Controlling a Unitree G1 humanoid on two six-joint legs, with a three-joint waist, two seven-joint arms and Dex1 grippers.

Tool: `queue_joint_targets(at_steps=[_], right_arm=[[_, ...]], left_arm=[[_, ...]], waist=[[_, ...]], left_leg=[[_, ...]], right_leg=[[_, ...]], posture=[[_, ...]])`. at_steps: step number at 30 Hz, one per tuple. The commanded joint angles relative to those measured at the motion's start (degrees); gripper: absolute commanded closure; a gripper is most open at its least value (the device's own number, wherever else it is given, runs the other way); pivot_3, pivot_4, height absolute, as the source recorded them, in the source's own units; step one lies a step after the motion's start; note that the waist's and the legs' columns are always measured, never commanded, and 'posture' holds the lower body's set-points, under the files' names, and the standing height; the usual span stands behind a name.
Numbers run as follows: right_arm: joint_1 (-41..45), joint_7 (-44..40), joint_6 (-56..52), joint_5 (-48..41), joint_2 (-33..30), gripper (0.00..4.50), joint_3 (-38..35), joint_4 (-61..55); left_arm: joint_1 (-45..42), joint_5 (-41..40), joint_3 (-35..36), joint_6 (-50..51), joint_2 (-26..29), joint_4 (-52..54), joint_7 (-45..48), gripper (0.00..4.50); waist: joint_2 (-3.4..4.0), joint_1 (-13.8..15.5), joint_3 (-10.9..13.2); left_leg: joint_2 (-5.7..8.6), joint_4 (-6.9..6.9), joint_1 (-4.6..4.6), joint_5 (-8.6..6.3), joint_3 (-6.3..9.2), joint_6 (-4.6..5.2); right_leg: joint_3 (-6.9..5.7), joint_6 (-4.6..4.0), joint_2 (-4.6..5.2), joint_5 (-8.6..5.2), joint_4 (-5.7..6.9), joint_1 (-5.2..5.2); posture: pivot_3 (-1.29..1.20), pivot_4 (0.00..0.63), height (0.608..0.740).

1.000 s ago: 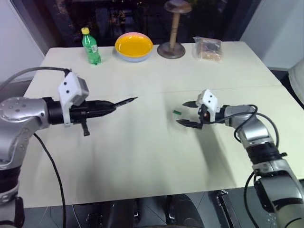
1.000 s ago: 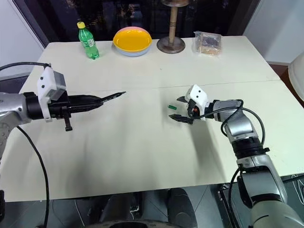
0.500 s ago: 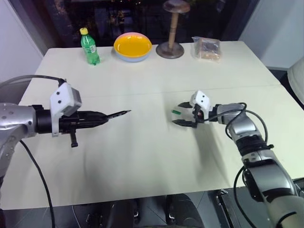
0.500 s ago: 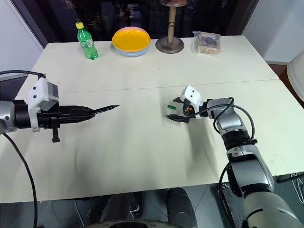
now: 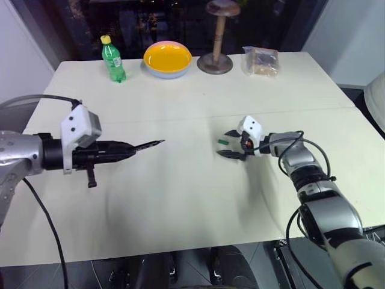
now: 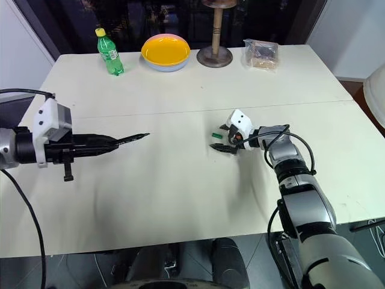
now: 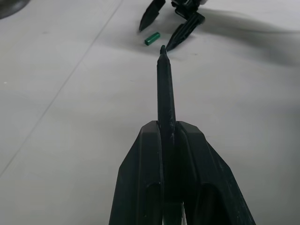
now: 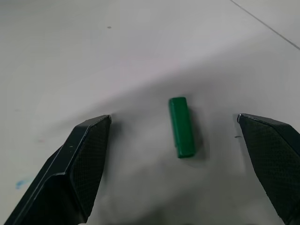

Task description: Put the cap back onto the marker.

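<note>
My left gripper point(image 5: 123, 149) is clamped tight on the marker point(image 5: 148, 145), which sticks out past the fingertips and hangs above the table point(image 5: 180, 198), pointing across toward my right side. From the head views the marker reads as a thin dark stick; my left wrist view adds that its far tip is dark too and that its shaft sits squeezed in the slot between my two fingers point(image 7: 140, 178). That same wrist view looks down the marker to the cap point(image 7: 151, 38) lying on the table between the fingers of my right gripper point(image 5: 231, 143). My right gripper is spread wide and holds nothing. It sits low at the table, with the cap in the space between its two fingers. The head views show the cap as a small green speck just at the gripper's tips; my right wrist view shows it plainly as a short green cylinder lying on its side, apart from both fingers, nearer the middle of the gap. At the far edge of the table, well apart from both arms, stand a green bottle point(image 5: 112, 58), a yellow bowl point(image 5: 168, 59), a wooden stand point(image 5: 217, 36) and a clear bag point(image 5: 261, 60).
</note>
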State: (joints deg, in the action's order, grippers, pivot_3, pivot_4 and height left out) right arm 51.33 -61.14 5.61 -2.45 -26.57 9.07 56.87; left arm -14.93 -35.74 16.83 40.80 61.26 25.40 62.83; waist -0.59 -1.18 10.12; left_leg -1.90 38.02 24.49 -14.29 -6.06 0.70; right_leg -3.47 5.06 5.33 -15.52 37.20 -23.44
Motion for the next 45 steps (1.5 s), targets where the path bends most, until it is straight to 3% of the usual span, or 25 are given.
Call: queue_joint_targets(at_steps=[1, 5, 11, 16, 20, 25, 32, 45], right_arm=[[1.7, 0.7, 2.7, 1.3, 0.1, 0.00, -0.8, 2.3], [2.2, 0.8, 3.6, 2.1, 0.7, 1.32, -0.9, 4.0], [1.6, 0.7, 4.4, 3.1, 0.5, 4.48, -0.8, 4.7], [0.8, -0.1, 4.5, 3.3, -0.2, 4.48, -1.0, 4.0], [-1.1, -2.7, 3.3, 1.9, -1.4, 4.48, -1.1, -5.6], [-6.0, -7.6, -5.0, -1.0, -5.2, 4.48, -0.5, -32.8], [-9.7, -8.4, -16.4, -2.8, -7.6, 4.48, 1.2, -54.7], [-8.3, -7.0, -19.7, -2.8, -6.7, 4.48, 3.8, -59.4]], left_arm=[[0.1, -0.7, 2.1, -0.4, 0.8, 1.7, -0.7, 4.45], [0.1, -0.6, 2.0, -0.6, 0.8, 1.8, -1.1, 4.50], [-0.4, -0.7, 1.6, -0.9, 0.7, 1.5, -1.5, 4.50], [-1.1, -0.5, 0.8, -1.3, 0.5, 1.2, -1.4, 4.50], [-2.2, -0.5, -1.7, -2.2, -0.7, 0.5, -1.0, 4.50], [-5.1, 4.8, -9.4, -9.7, -4.0, -3.5, 0.7, 4.50], [-10.4, 12.1, -16.7, -20.1, -8.4, -10.9, 2.7, 4.50], [-14.5, 15.4, -18.6, -23.9, -11.3, -14.8, 4.0, 4.50]], waist=[[0.00, 0.0, 0.0], [0.00, 0.0, 0.0], [0.00, 0.1, 0.0], [0.00, 0.1, 0.0], [0.00, 0.3, 0.0], [0.17, 0.2, 0.1], [0.16, 0.4, 0.1], [0.16, 0.4, 0.1]], left_leg=[[0.00, 0.00, 0.00, 0.00, 0.00, 0.00], [0.00, 0.00, -0.05, 0.02, 0.00, -0.03], [0.01, 0.00, -0.07, 0.02, 0.01, -0.04], [0.01, 0.00, -0.07, 0.02, 0.02, -0.04], [0.02, 0.01, -0.07, 0.02, 0.02, -0.04], [0.01, 0.01, -0.04, 0.02, 0.00, -0.04], [-0.04, 0.00, -0.05, 0.02, -0.01, -0.04], [-0.05, 0.04, -0.02, -0.14, -0.02, 0.26]], right_leg=[[0.00, 0.00, 0.00, 0.00, 0.00, 0.00], [0.00, 0.00, 0.00, 0.00, 0.03, 0.03], [0.00, -0.01, 0.01, 0.00, 0.03, 0.06], [0.00, -0.01, 0.01, 0.00, 0.03, 0.07], [0.00, -0.01, 0.02, 0.00, 0.03, 0.07], [0.01, 0.00, 0.01, 0.01, 0.07, 0.02], [0.00, 0.00, -0.07, 0.00, 0.08, 0.00], [-0.01, 0.00, -0.09, 0.00, 0.09, -0.02]], posture=[[0.00, 0.150, 0.740], [0.00, 0.150, 0.740], [0.00, 0.150, 0.740], [0.00, 0.150, 0.740], [0.00, 0.150, 0.740], [0.00, 0.150, 0.740], [0.00, 0.150, 0.740], [0.00, 0.150, 0.740]])
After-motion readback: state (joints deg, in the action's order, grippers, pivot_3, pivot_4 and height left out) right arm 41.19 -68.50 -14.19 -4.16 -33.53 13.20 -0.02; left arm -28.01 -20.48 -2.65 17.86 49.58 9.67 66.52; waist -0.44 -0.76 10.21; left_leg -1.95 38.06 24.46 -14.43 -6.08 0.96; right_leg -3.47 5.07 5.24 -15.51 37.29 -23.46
